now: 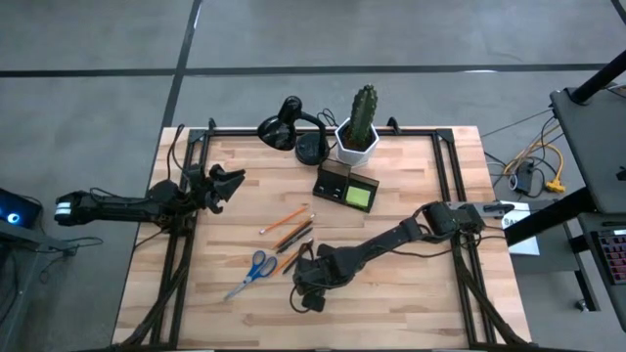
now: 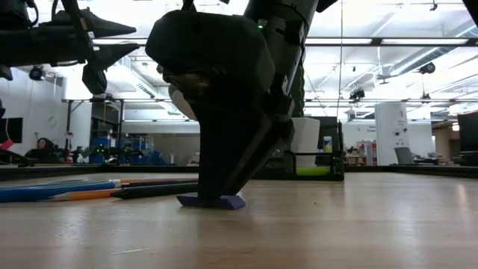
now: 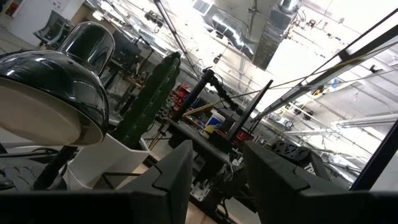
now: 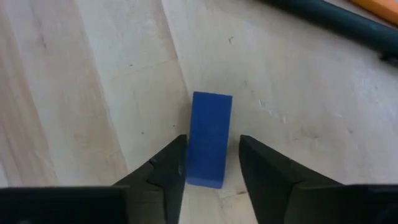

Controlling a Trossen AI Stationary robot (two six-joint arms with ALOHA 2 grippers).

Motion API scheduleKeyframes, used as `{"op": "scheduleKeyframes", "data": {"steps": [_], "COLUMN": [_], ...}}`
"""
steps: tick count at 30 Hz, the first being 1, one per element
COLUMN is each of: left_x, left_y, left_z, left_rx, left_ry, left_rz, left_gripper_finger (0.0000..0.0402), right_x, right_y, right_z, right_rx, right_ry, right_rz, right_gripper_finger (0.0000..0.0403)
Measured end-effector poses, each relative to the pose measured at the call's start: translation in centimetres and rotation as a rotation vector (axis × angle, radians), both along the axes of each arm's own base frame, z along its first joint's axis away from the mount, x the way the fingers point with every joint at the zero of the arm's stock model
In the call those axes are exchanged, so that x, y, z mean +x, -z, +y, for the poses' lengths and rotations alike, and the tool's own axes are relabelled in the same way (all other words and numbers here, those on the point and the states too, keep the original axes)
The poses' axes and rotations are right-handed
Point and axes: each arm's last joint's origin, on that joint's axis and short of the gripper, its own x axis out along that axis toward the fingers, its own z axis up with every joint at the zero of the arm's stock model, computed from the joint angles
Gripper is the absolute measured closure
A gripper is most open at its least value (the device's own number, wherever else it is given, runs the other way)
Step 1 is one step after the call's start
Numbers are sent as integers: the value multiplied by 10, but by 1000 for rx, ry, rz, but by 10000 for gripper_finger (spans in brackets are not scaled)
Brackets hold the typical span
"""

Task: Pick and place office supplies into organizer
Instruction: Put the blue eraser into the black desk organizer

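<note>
The organizer (image 1: 346, 186) held a green pad (image 1: 358, 197). The right gripper (image 4: 211, 163) reached down to the table (image 1: 391, 293), fingers apart, straddling the blue block (image 4: 209, 138). The left gripper (image 1: 227, 186) hovered apart, fingers parted.

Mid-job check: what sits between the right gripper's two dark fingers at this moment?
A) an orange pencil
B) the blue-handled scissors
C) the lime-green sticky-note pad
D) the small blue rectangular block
D: in the right wrist view the small blue rectangular block lies on the wooden table between the right gripper fingers, while the lime-green sticky-note pad sits in the dark organizer box.
</note>
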Motion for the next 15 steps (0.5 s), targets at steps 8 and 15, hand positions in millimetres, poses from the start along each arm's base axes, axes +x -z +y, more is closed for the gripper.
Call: {"op": "scheduleKeyframes", "data": {"steps": [8,15], "left_x": [0,0], "left_y": [0,0], "left_z": [0,0], "left_rx": [0,0], "left_ry": [0,0], "left_rz": [0,0], "left_gripper_finger": [274,274], "right_x": [-2,-3], "right_y": [0,0], "right_z": [6,9], "right_rx": [41,41], "right_ry": [-29,-33], "right_rz": [13,13], "right_gripper_finger": [322,333]}}
